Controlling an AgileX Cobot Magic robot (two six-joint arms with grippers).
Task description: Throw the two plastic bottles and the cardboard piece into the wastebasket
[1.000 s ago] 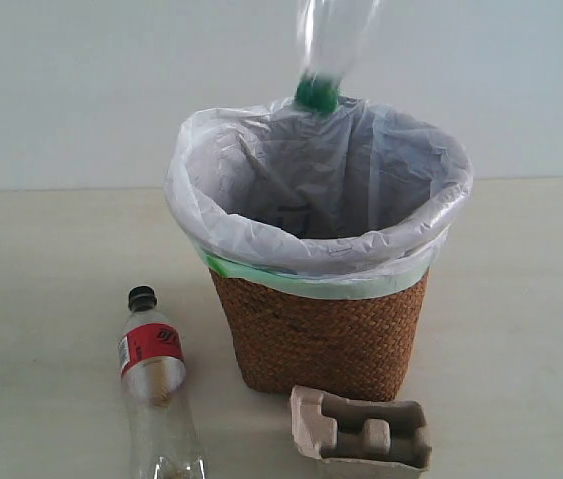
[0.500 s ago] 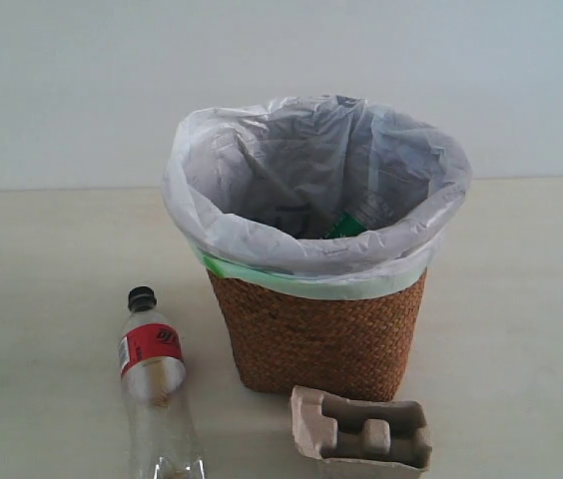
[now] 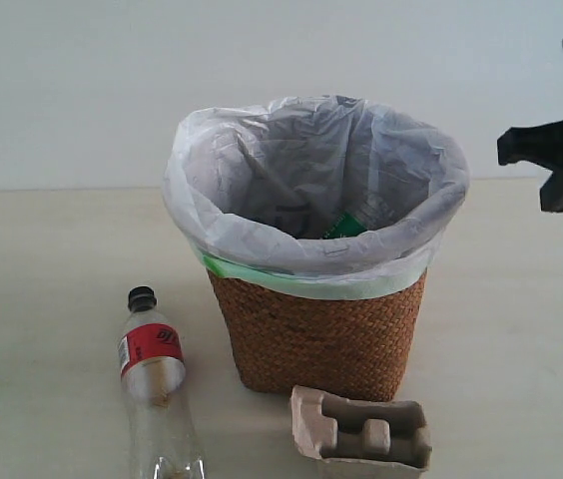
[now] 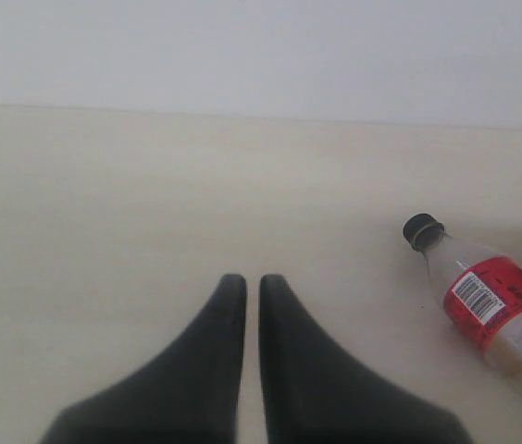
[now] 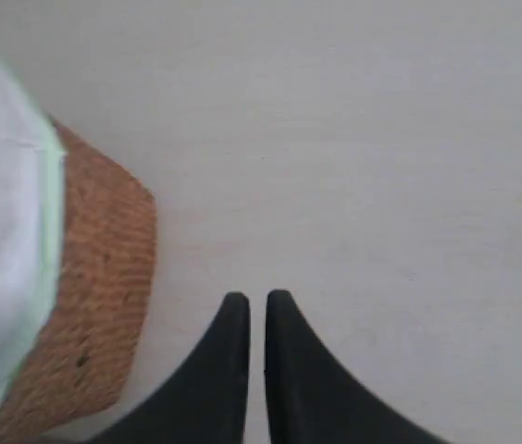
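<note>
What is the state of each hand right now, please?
Left hand: closed, holding nothing.
Right hand: closed, holding nothing.

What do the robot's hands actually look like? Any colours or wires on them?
Both the left gripper and right gripper have two matte black jaws, broad at the base and curving to narrow rounded tips. No cables, markings or labels show on them.

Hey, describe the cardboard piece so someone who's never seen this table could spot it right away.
Find the brown wicker wastebasket, the biggest thing there. Just in front of its base lies the cardboard piece. It is a low beige tray with moulded compartments, unlike the clear red-labelled bottle farther left in the exterior view.
</note>
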